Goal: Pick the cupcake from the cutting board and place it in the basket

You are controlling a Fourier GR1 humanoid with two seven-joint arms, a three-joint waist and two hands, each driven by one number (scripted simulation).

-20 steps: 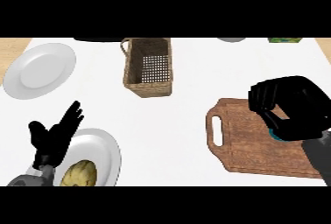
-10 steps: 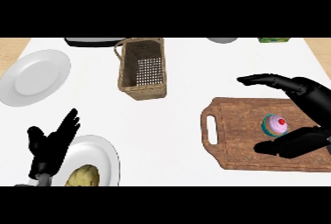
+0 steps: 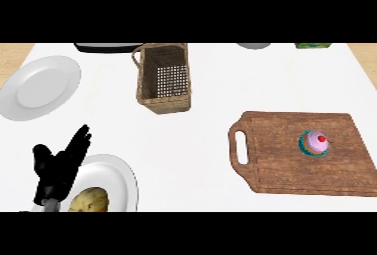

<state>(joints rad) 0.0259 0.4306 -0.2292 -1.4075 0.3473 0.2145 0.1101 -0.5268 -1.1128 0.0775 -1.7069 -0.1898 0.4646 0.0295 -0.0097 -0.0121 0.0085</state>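
- The right hand has left view; it hovered over the cupcake [image 3: 315, 143] before.
- Cupcake sits uncovered on the board [image 3: 294, 172], well apart from the basket [image 3: 163, 77].
- Left hand [image 3: 60, 167] rests open, lower left.

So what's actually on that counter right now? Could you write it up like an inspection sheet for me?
Surface: white counter, wooden edges at the far corners.
Job's things: cupcake with pink icing and a red top, upright on the wooden cutting board, nothing touching it; wicker basket further back, nothing seen inside.
Clutter: bare white plate at far left; near plate holding a yellowish food item; dark object, grey object and green object cut off at the far edge.
Hands: left hand open, fingers up, resting over the near plate's edge; right hand not in view.
Cables: nothing seen.
Surroundings: nothing seen beyond the counter.
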